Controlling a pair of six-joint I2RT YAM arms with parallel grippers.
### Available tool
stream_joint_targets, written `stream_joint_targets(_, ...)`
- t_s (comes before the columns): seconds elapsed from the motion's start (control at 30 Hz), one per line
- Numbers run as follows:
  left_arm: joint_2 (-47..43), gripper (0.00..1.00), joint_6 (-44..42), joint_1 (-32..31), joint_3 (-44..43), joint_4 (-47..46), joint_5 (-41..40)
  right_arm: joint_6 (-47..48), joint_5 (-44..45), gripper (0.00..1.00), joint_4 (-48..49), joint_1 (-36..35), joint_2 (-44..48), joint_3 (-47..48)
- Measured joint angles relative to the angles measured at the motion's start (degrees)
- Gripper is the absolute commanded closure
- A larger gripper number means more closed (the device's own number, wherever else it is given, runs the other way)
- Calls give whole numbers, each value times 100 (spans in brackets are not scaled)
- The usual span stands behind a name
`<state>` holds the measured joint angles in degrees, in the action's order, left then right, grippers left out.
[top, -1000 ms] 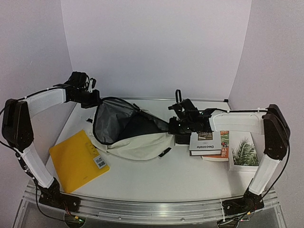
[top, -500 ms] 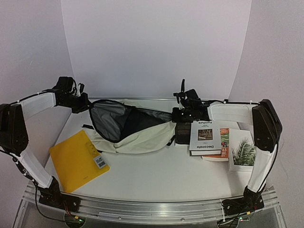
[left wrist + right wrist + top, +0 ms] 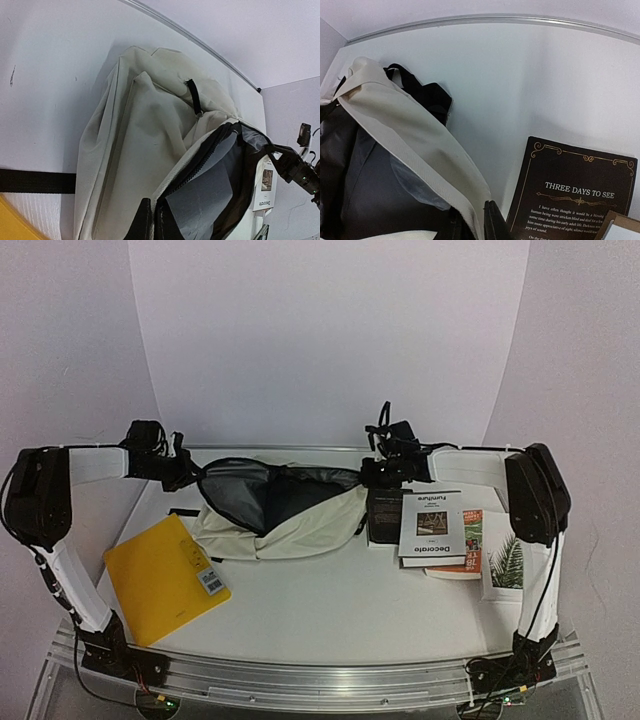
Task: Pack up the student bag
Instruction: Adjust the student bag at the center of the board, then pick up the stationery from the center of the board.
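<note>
The left hand [image 3: 188, 472] and right hand [image 3: 373, 473] each pinch opposite ends of the open mouth of the student bag [image 3: 300, 530] on the desk [image 3: 330, 605].

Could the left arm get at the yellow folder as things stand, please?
Probably not at once: the left gripper is shut on the rim of the student bag. The yellow folder lies uncovered near that arm's base.

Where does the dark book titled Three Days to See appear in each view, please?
Top external: the dark book sits right of centre, beside the right end of the bag.
Left wrist: not visible.
Right wrist: lower right corner.
Shared landmark: the bag, in all three views.
</note>
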<state>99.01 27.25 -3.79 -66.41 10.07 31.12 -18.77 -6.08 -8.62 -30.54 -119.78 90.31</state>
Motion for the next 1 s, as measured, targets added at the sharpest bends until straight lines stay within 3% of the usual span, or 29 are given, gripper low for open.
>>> stream_joint_targets(0.13, 379, 86, -73, -104, -74, 0, -128, -149, -174, 58, 66, 33, 15, -109)
stream_joint_targets(0.23, 637, 68, -185, -233, -205, 44, -310, -168, -254, 47, 52, 41, 159, -298)
stream_joint_targets(0.57, 259, 18, -270, -362, -97, 158, -1119, -404, -654, 39, 177, 25, 1524, -758)
stream_joint_targets(0.83, -1227, 3, -111, -224, 451, 369, -1771, -1432, -1216, 37, 1017, -193, 2595, -1951)
stream_joint_targets(1.0, -1560, 2, 183, 65, 969, 479, -1975, -2238, -1451, 40, 1677, -723, 2654, -2632)
